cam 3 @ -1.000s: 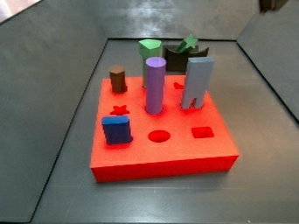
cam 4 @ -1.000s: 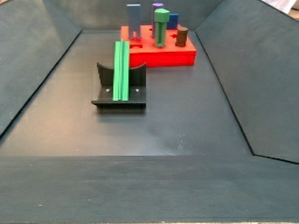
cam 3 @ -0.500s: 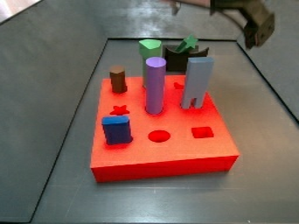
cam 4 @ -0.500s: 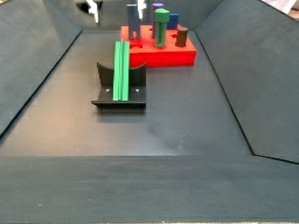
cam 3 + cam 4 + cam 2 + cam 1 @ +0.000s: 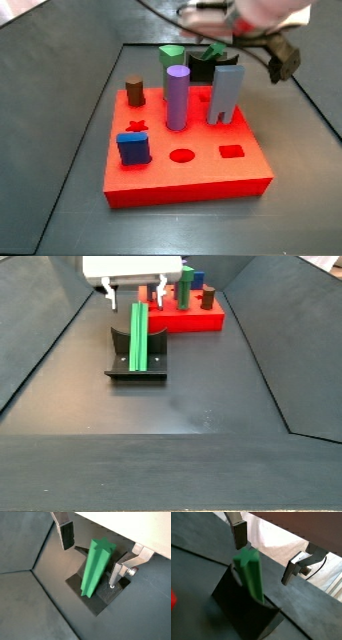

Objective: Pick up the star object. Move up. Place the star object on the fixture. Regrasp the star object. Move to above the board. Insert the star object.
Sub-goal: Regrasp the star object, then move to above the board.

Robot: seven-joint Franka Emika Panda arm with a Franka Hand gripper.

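One star object (image 5: 95, 569) leans on the fixture (image 5: 136, 368), placed; the gripper (image 5: 93, 547) hovers above it, jaws wide, empty. We judge regrasp and, seemingly, board (image 5: 187, 321) insertion outstanding.

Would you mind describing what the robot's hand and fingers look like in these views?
The hand has a white, boxy body in a side view, above the fixture and the star object. In both wrist views its fingers are flat silver plates with dark pads; one sits on an angled silver bracket with a screw. No markings are clearly visible, but a black cable is.
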